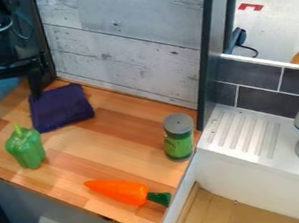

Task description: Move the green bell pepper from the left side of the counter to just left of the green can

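In the camera view, we find the hand [13, 100] at the upper left, fingers spread, one tip overlapping the near purple cloth [63, 108]; we cannot confirm contact. We record the cloth on the wooden bench [110, 158] beside the panelled wall [125, 48], a green pepper [27, 149] nearer the front edge, and an orange carrot [117, 190] and upright jar [178, 139] further right.

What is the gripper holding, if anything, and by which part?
Nothing is held: the open gripper has nothing between its fingers, near the dark purple cloth.
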Robot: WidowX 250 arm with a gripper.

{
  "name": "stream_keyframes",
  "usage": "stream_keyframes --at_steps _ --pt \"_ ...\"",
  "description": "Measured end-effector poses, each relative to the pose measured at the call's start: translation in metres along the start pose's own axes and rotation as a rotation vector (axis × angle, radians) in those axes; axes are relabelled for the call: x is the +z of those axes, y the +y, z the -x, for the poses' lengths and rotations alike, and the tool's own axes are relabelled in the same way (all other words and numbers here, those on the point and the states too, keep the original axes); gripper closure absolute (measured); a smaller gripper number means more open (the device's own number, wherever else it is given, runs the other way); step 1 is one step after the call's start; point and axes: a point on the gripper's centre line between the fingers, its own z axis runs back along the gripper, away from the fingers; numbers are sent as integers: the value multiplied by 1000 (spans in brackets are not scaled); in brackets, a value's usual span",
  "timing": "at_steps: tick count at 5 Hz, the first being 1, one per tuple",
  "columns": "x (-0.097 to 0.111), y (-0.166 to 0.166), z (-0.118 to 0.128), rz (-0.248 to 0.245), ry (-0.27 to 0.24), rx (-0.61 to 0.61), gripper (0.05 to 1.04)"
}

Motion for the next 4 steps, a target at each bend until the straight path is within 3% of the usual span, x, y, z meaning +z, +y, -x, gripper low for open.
stream_keyframes --at_steps 2,4 --pt "-9 0 -1 6 -36 -44 80" --pt "-36 11 -9 -32 -15 -35 80"
